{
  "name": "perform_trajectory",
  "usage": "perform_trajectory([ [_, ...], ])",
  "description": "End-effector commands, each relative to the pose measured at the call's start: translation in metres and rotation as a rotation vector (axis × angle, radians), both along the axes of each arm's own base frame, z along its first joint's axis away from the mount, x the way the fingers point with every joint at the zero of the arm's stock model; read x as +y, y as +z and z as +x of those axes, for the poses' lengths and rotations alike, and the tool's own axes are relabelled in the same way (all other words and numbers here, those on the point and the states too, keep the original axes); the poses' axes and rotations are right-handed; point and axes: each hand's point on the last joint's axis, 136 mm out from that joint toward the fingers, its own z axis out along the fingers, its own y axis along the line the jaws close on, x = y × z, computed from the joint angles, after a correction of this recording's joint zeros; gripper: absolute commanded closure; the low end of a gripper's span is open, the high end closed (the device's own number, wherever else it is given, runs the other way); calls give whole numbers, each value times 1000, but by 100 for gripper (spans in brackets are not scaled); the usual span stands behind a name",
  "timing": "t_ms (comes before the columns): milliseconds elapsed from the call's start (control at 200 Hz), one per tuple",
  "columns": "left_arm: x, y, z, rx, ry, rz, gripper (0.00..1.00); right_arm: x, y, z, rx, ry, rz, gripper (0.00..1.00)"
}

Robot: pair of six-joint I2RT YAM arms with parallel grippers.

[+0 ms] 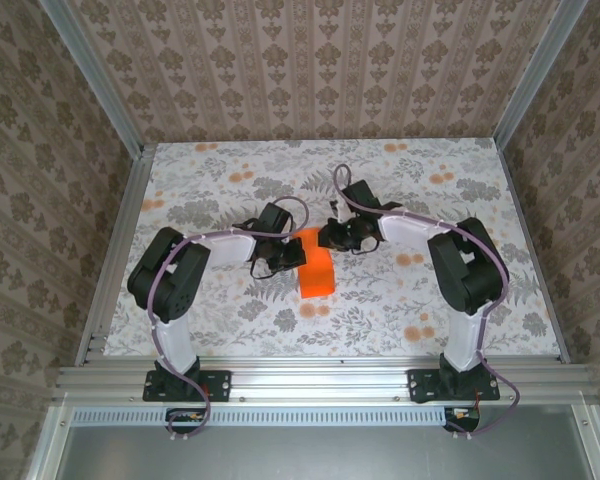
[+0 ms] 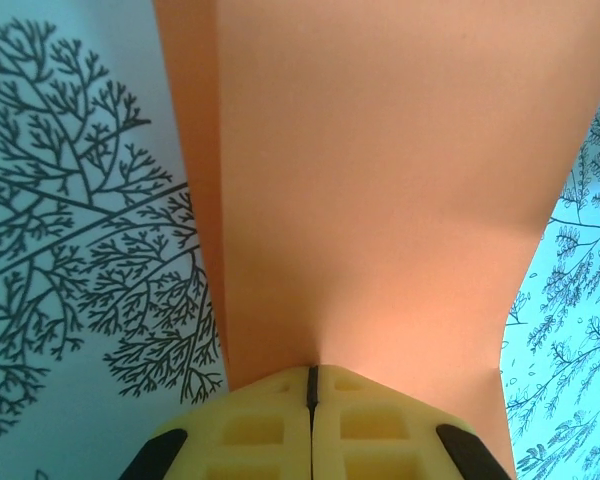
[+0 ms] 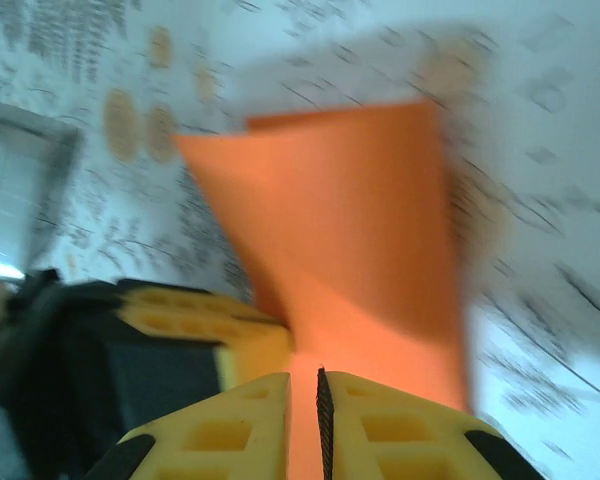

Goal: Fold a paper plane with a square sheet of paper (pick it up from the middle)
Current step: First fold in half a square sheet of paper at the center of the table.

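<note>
Square sheet of paper (image 1: 317,272) bowed, left gripper clamped on its left side, right gripper (image 3: 319,388) part open at its right.

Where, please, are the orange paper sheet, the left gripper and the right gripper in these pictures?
orange paper sheet (image 1: 318,274), top external view, middle of its near half.
left gripper (image 2: 312,373), left wrist view, seam between its shut fingertips.
right gripper (image 3: 319,379), right wrist view, slit between its fingertips.

Square sheet of thin paper (image 1: 317,272): plain bright orange, unprinted.
Counter (image 1: 400,310): white covering, grey leaf sprays, pale orange flowers.
Walls (image 1: 310,70), far and sides: beige, brown damask motifs.
Left hand (image 2: 312,385), right hand (image 3: 320,385): yellow fingers.
</note>
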Motion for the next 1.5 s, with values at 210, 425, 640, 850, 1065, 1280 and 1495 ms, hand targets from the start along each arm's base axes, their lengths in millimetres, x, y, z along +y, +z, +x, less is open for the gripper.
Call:
perform_trajectory([
  [210, 42, -61, -40, 171, -10, 230, 94, 2, -50, 15, 92, -39, -46, 83],
  [425, 51, -66, -47, 187, -33, 270, 94, -40, -62, 28, 89, -164, -78, 83],
  [640, 54, -69, -52, 207, -44, 286, 95, -47, -34, 49, 75, -301, 7, 79],
  [850, 47, -68, -49, 201, -58, 274, 95, -31, -5, 62, -11, -271, 44, 79],
  [1065, 44, -67, -48, 201, -63, 273, 95, -3, -10, 53, 6, -177, 91, 79],
  [1280, 44, -68, -48, 203, -63, 276, 95, -13, -35, 62, 36, -219, 5, 80],
  [1495, 46, -69, -50, 208, -71, 284, 95, -34, -55, 74, 58, -283, -60, 80],
])
